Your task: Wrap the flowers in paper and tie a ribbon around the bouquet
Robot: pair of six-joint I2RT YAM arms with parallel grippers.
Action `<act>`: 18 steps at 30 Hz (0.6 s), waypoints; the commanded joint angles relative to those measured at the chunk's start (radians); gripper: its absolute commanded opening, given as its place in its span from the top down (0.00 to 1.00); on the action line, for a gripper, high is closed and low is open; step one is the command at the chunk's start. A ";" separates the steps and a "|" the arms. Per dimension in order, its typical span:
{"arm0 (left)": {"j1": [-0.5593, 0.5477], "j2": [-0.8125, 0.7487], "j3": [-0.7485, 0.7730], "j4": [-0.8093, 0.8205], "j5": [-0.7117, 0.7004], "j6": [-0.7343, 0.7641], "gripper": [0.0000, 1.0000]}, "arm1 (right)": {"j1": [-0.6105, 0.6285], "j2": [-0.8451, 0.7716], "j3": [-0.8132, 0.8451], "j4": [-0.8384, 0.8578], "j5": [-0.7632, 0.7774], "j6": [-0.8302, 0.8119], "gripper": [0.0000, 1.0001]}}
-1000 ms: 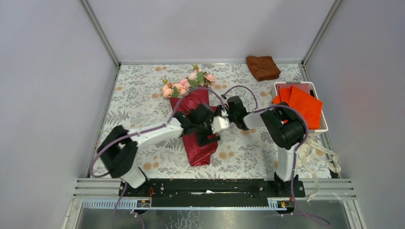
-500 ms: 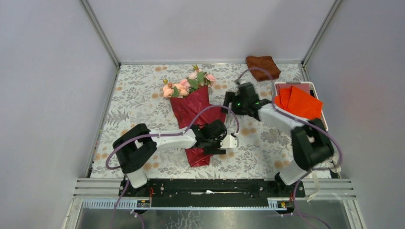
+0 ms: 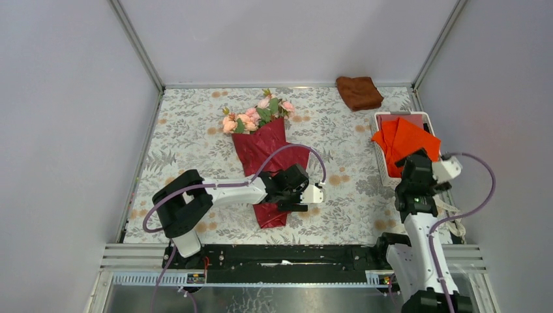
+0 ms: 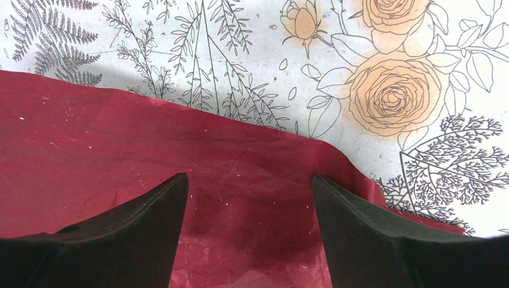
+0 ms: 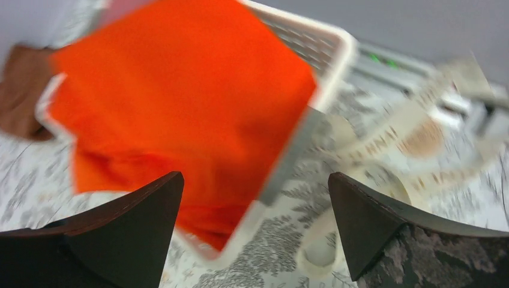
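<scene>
Left gripper (image 4: 249, 186) — jaws wide, empty, lowered onto dark red paper (image 4: 150, 156) at the bouquet (image 3: 264, 140) stem end.
Right gripper (image 5: 255, 180) — jaws wide, empty; cream ribbon (image 5: 390, 129) ahead-right, orange sheets (image 5: 180, 90) in white basket (image 5: 327, 45) ahead-left.

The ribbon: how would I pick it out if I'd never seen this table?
Find the white basket at the right edge of the flowered table, stuffed with bright orange sheets. On the tabletop just past its near corner lies the ribbon, in loose loops. It is the only long, narrow, cream strip there.
</scene>
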 commanded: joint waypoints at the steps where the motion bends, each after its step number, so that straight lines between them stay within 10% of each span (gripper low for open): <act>1: -0.006 0.093 -0.074 -0.083 0.011 0.005 0.16 | -0.131 -0.053 -0.103 -0.110 0.121 0.336 0.02; 9: -0.006 0.088 -0.079 -0.086 0.015 0.003 0.16 | -0.179 0.079 -0.045 -0.436 0.207 0.774 0.19; 18: -0.006 0.095 -0.080 -0.097 0.015 0.007 0.16 | -0.223 0.141 -0.072 -0.404 0.088 0.853 0.15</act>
